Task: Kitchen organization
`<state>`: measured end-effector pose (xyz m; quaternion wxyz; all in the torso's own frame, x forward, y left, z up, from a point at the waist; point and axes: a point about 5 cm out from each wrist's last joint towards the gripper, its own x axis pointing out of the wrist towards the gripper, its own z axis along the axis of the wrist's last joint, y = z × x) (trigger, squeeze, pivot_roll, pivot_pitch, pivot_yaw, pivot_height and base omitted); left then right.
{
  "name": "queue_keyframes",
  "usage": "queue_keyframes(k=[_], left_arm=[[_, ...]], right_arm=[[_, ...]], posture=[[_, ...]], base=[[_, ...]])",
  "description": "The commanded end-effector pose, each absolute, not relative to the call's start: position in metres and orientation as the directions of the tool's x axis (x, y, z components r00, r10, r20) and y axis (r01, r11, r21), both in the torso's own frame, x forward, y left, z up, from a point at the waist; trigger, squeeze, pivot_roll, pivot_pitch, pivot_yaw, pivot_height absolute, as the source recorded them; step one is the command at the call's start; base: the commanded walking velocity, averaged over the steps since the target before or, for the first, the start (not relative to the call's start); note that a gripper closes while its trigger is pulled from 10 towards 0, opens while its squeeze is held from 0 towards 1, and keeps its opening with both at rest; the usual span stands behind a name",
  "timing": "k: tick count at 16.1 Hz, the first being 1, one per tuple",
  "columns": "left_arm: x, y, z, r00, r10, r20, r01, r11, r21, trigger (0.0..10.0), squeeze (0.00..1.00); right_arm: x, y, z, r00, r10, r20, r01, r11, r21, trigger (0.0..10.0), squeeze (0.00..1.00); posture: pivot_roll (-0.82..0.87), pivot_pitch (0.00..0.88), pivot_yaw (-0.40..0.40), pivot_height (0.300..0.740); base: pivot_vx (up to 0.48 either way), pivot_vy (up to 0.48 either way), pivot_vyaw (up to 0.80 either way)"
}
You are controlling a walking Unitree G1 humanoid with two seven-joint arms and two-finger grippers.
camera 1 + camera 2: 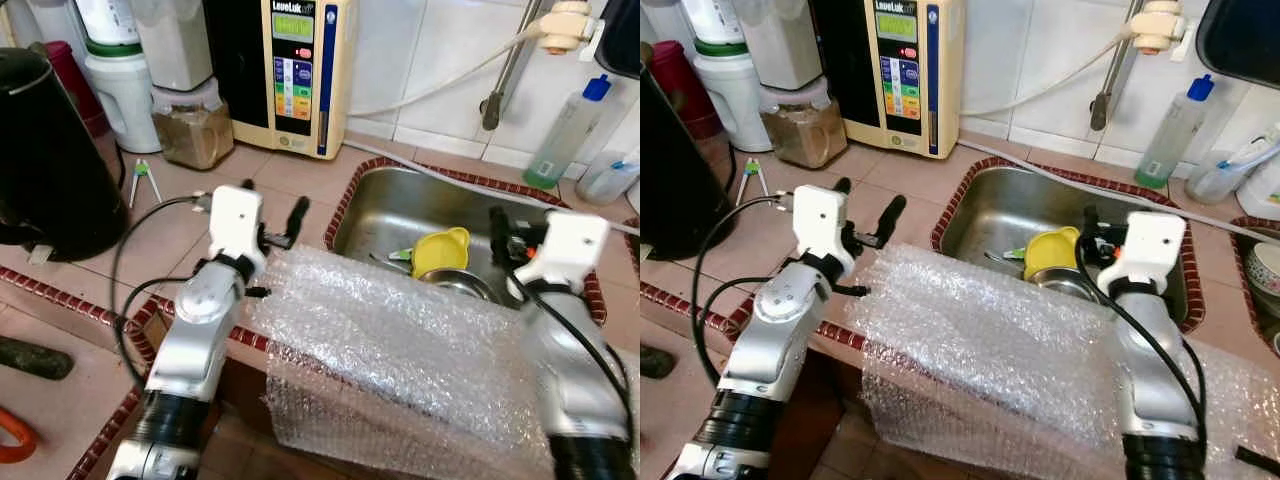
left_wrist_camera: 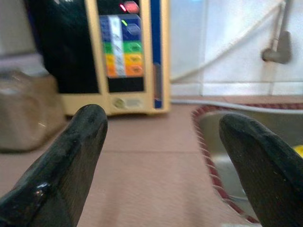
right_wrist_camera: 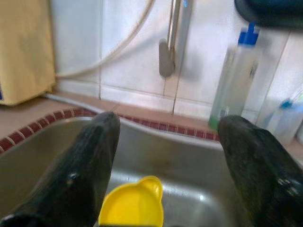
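Bubble wrap [image 1: 400, 350] drapes over the tabletop [image 1: 190, 225] edge and the near rim of the sink [image 1: 395, 205], beneath both arms. Left claw [image 1: 270, 212] hovers over the tabletop, fingers apart and empty; right claw [image 3: 163, 156], equally spread, hangs above the yellow cup [image 1: 441, 249] in the sink. Any arm sweep could probably drag the loose sheet floorward.
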<state>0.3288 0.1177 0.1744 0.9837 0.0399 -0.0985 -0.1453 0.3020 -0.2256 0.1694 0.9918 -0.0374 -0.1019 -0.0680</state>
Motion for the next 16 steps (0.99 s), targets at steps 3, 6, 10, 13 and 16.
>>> queue_keyframes(k=[3,6,10,13,16], left_arm=[[0.314,0.127,0.173,0.949,-0.238,0.209,0.209,0.966,0.151,10.0,0.00],[0.299,0.145,0.165,0.973,-0.142,0.180,0.108,0.976,0.190,10.0,0.00],[0.293,0.158,0.161,0.984,-0.100,0.144,0.066,0.972,0.225,10.0,0.00],[0.294,0.151,0.159,0.980,-0.145,0.137,0.119,0.976,0.183,10.0,0.00],[0.298,0.147,0.161,0.982,-0.154,0.111,0.130,0.972,0.195,10.0,0.00]], right_arm=[[0.283,-0.228,0.182,0.966,-0.063,0.252,0.095,0.989,-0.115,10.0,1.00],[0.263,-0.230,0.180,0.972,-0.056,0.228,0.086,0.989,-0.123,10.0,1.00],[0.248,-0.225,0.166,0.982,-0.078,0.170,0.094,0.991,-0.090,10.0,1.00],[0.251,-0.220,0.166,0.984,-0.075,0.162,0.089,0.993,-0.081,10.0,1.00],[0.252,-0.219,0.168,0.984,-0.082,0.159,0.094,0.993,-0.071,10.0,0.99]], posture=[[-0.01,0.004,-0.019,0.740],[-0.01,0.003,-0.022,0.740],[0.00,0.000,-0.029,0.740],[-0.01,0.000,-0.029,0.740],[-0.01,0.000,-0.027,0.740]], base=[[0.000,0.000,0.00],[0.000,0.000,0.00],[0.000,0.000,0.00],[0.000,0.000,0.00],[0.000,0.000,0.00]])
